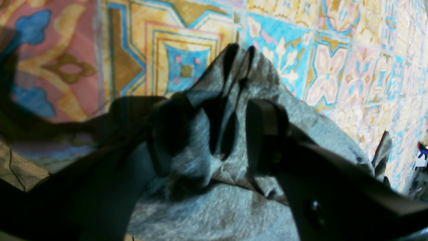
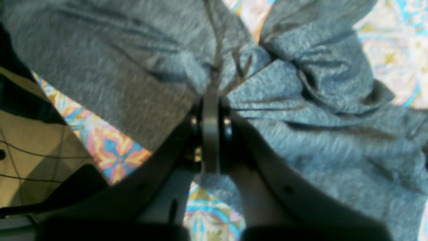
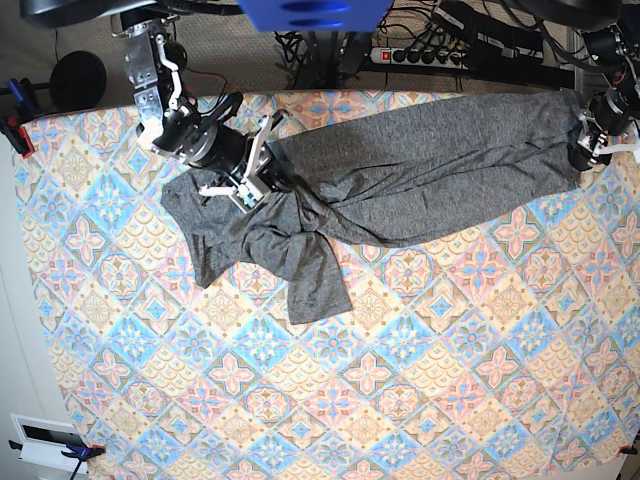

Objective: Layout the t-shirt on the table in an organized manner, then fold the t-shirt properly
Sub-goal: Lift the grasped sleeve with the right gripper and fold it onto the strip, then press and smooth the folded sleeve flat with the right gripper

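The right gripper (image 2: 210,100) pinches the t-shirt (image 3: 400,180) tight. The left gripper (image 1: 214,134) holds a bunched fold between wide-set fingers over the table (image 3: 400,400).

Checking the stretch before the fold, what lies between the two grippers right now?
In the base view, only the t-shirt spans from right gripper to left gripper, lying on the table.
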Controlling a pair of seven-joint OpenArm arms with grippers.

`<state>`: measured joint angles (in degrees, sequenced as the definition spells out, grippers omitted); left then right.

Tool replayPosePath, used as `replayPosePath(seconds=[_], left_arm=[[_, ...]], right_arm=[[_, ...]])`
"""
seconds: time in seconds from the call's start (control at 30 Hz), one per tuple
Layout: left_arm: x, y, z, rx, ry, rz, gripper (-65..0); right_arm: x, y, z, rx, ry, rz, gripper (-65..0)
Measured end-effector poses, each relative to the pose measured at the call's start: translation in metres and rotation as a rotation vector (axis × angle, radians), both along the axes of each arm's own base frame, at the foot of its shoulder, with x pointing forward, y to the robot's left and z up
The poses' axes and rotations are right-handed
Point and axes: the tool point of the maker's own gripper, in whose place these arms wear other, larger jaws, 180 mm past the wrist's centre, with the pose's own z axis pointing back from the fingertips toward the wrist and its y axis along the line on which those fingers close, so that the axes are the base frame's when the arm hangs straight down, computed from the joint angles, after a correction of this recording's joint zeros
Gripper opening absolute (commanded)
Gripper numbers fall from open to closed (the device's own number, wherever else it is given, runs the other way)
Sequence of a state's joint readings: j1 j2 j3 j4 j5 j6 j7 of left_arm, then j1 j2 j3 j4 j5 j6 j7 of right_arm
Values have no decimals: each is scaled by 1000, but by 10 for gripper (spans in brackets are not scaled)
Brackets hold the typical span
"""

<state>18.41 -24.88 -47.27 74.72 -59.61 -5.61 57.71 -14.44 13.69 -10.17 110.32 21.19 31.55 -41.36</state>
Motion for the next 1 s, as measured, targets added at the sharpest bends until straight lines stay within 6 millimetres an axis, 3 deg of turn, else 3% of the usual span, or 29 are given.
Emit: replayPosePath(seconds=[0.3, 0.67, 0.77, 0.93, 1.0], left_arm=[[0, 0, 0, 0, 0, 0, -326], [0, 0, 0, 0, 0, 0, -326], [0, 0, 0, -1, 0, 0, -326], [1, -3, -2, -5, -13, 14, -326], [0, -3, -3, -7, -11, 14, -326]], right_arm=[[-47, 60, -4, 59, 55, 196, -650], [-48, 65, -3, 63, 53, 212, -645], [-48, 65, -3, 63, 54, 212, -586], [-47, 65, -3, 61, 51, 212, -433], [-38, 60, 1, 59, 30, 204, -395]])
